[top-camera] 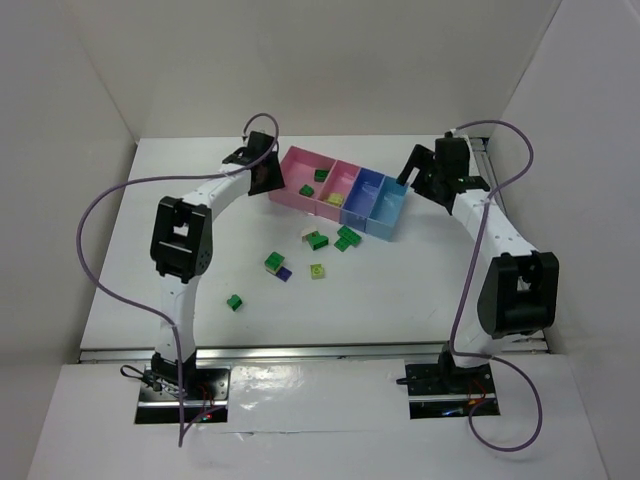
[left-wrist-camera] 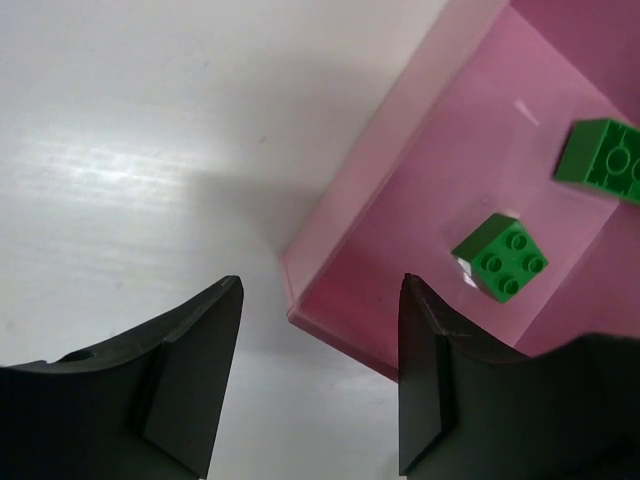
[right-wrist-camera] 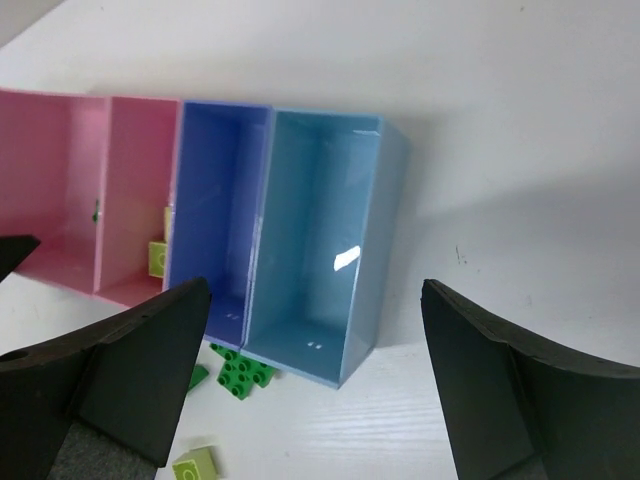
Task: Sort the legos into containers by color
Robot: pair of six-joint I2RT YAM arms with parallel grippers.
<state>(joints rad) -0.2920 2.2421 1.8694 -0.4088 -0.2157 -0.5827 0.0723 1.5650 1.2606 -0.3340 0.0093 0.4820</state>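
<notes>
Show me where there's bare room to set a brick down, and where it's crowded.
Bare: the table between the loose legos and the right arm, the strip behind the trays, and the empty dark blue tray and light blue tray. Crowded: just in front of the trays, and the large pink tray's left end, under the left gripper.

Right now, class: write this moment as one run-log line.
left gripper open, empty, above pink tray corner | right gripper open, empty, facing light blue tray | green legos in pink tray

green legos (top-camera: 234, 301), pink trays (top-camera: 297, 166), blue trays (top-camera: 391, 206)
</notes>
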